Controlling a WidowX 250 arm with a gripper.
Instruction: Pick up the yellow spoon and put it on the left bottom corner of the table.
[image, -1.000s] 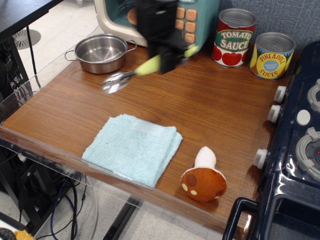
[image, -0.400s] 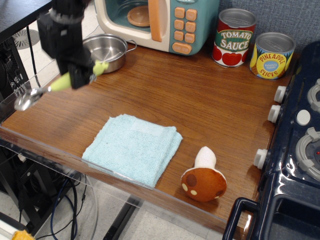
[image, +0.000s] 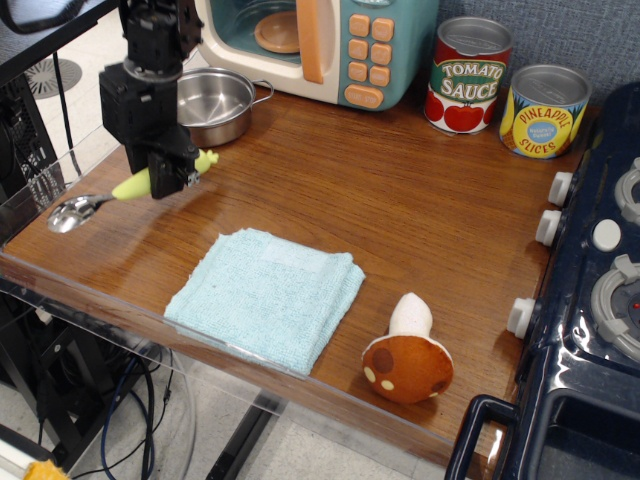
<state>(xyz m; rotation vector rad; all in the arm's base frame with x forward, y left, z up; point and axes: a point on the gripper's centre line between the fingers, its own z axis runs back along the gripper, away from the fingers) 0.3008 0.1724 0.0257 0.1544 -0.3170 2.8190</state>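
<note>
The yellow spoon (image: 132, 186) has a yellow-green corn-cob handle and a shiny silver bowl that points left. My gripper (image: 166, 174) is shut on the handle and holds the spoon low over the left front part of the brown wood-grain table (image: 400, 200). The spoon's bowl is at or just above the tabletop near the left acrylic rim; I cannot tell whether it touches.
A steel pot (image: 208, 104) stands just behind my gripper. A light blue cloth (image: 268, 293) lies at the front, a toy mushroom (image: 408, 356) to its right. A toy microwave (image: 320, 45), tomato sauce can (image: 469, 75) and pineapple can (image: 544, 111) line the back. A dark blue toy stove (image: 590, 300) is at right.
My gripper carried the spoon from the back middle of the table to the left front area and lowered it toward the tabletop.
</note>
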